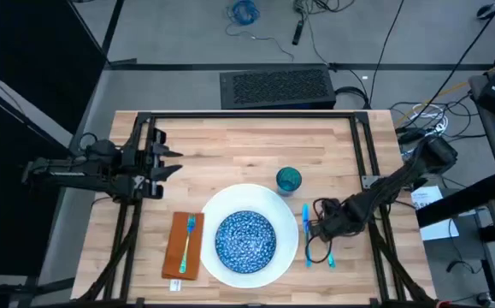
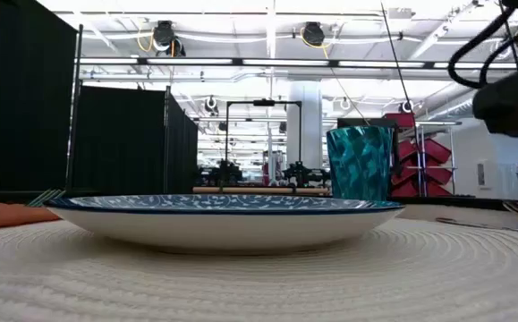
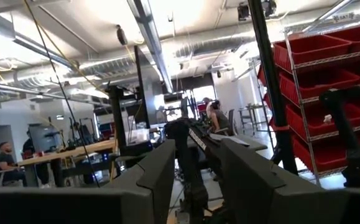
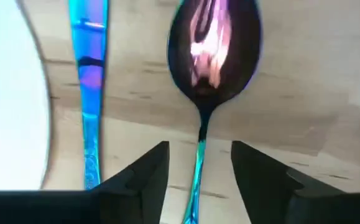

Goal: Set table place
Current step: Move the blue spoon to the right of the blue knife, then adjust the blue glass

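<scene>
Right gripper low over spoon, fingers apart astride handle (not clamped); left gripper parked, fingers parted.

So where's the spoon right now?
The spoon lies on the table right of the plate, beside another piece of blue cutlery. In the right wrist view its handle runs between the open fingers of the right gripper.

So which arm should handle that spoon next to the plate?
The right. Its gripper is open astride the spoon handle, beside the plate; the left gripper hovers far across the table.
</scene>
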### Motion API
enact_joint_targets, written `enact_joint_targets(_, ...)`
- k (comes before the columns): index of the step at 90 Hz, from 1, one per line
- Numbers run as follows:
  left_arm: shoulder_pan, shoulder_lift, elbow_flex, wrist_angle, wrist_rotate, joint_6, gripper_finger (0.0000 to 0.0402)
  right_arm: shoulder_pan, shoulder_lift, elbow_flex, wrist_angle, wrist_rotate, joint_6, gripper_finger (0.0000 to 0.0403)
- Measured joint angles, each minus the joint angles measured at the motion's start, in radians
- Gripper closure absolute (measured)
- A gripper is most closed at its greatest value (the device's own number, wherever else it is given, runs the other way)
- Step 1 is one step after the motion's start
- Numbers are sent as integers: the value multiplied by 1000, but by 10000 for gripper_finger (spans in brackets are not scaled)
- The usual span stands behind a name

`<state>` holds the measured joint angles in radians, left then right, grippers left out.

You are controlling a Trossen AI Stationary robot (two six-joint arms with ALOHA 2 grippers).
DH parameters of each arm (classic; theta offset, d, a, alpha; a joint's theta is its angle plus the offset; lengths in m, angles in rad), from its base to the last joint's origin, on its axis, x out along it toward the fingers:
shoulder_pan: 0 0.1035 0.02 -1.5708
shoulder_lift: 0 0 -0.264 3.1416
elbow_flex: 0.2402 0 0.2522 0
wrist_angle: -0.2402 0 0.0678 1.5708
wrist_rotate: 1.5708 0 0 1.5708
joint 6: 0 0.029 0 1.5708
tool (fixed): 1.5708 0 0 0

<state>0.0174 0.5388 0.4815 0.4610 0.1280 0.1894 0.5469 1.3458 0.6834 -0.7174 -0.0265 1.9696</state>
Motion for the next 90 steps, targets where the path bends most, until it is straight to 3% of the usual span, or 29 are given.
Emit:
enact_joint_targets(22, 0, 0, 0, 0, 0, 0, 285, -77, -156, 1, -3, 165, -140, 229)
enact_joint_targets(44, 0, 0, 0, -8, 0, 1, 285, -250, -276, 2, -4, 309, -394, 229)
enact_joint_targets(66, 0, 0, 0, -24, -13, 8, 285, -474, -335, 2, 29, 306, -691, 229)
enact_joint_targets(90, 0, 0, 0, -25, -26, 7, 285, -635, -332, 3, 121, 171, -859, 229)
